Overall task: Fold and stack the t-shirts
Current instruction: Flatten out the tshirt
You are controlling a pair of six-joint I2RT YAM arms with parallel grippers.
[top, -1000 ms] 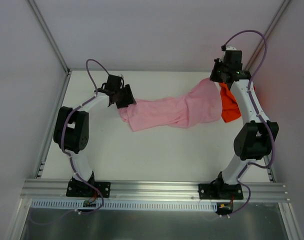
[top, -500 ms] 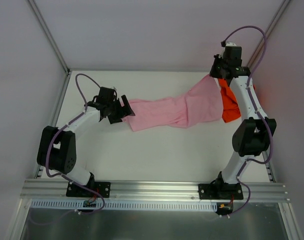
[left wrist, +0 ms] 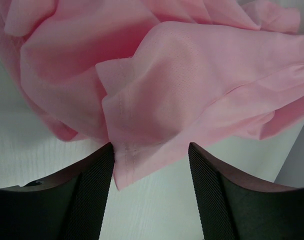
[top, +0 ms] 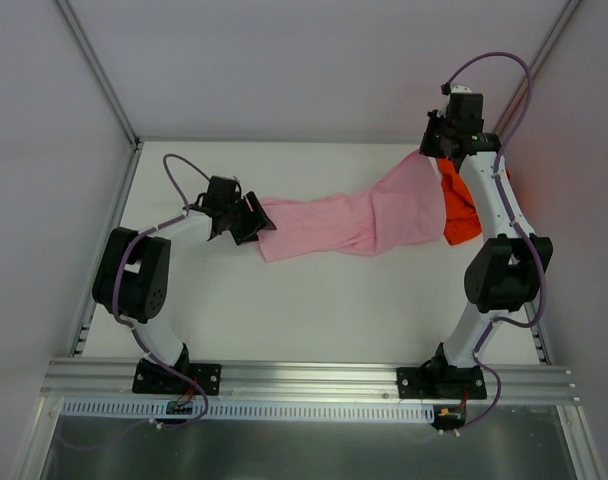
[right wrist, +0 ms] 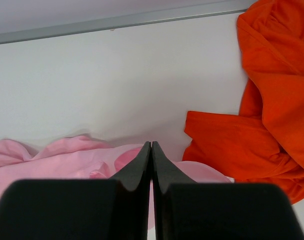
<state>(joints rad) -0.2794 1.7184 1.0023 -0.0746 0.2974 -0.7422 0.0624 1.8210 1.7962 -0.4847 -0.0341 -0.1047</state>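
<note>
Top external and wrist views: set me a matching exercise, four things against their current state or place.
Things:
1. left gripper
2. right gripper
3. pink t-shirt
4. orange t-shirt

States or places:
A. bunched beside the right arm
B. open, either side of a pink hem
C. shut on pink cloth
D. stretched out between the two arms

Pairs: 1-B, 2-C, 3-D, 4-A

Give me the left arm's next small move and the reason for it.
Probably close the left pincer on the hem of the pink t-shirt. Its fingers stand open with that hem edge lying between them, while the right pincer is shut, seemingly on the shirt's other end, so gripping here would let both arms spread it.
</note>
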